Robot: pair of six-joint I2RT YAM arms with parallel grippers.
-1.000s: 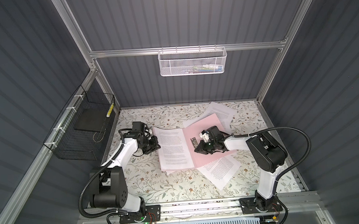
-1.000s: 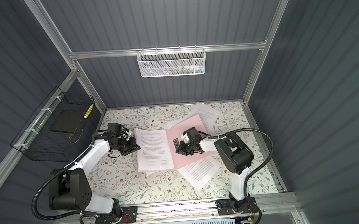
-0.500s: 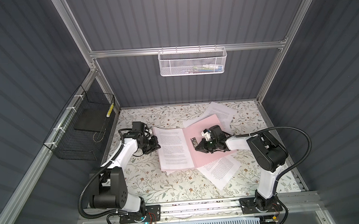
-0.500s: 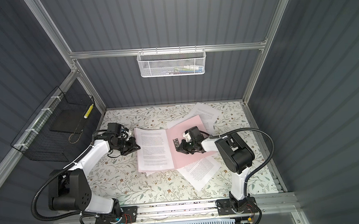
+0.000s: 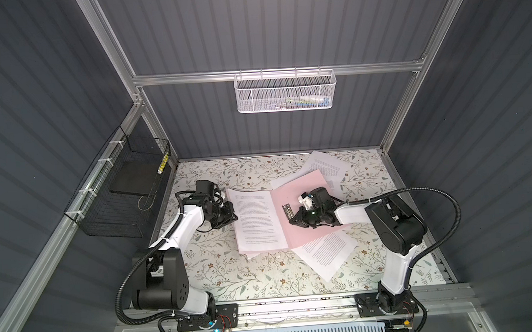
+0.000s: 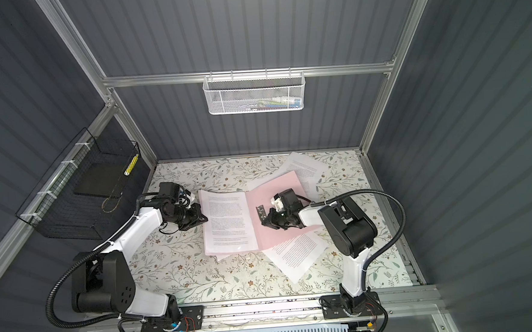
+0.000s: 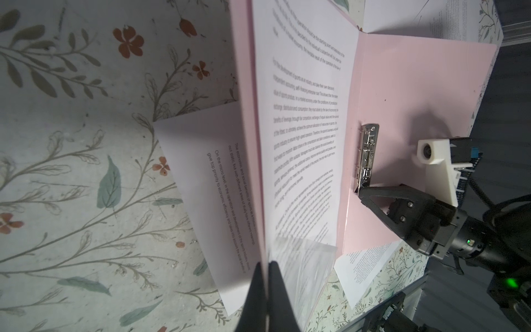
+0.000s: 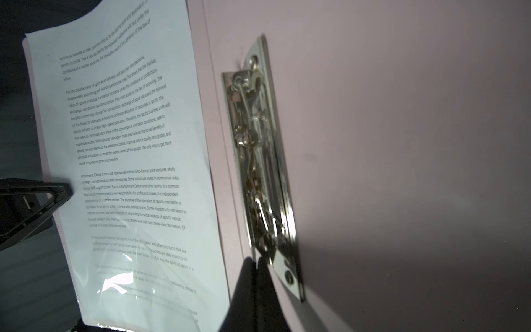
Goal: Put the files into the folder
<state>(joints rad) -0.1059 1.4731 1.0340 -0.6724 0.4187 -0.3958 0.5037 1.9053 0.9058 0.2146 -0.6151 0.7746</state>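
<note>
The pale pink folder lies open on the table. One of the files rests on its left half. My left gripper is shut on the outer edge of that left cover. The silver clip sits just right of the spine. My right gripper is shut, its tips against the clip's near end. Other files lie partly under the folder at the front right, the back right, and the front.
A black wire basket holding a flat black slab hangs on the left wall. A white mesh basket hangs from the back rail. The floral tabletop runs to a metal rail at the front.
The right gripper's jaws have closed at the clip's end. The left gripper and the folder have not visibly moved.
</note>
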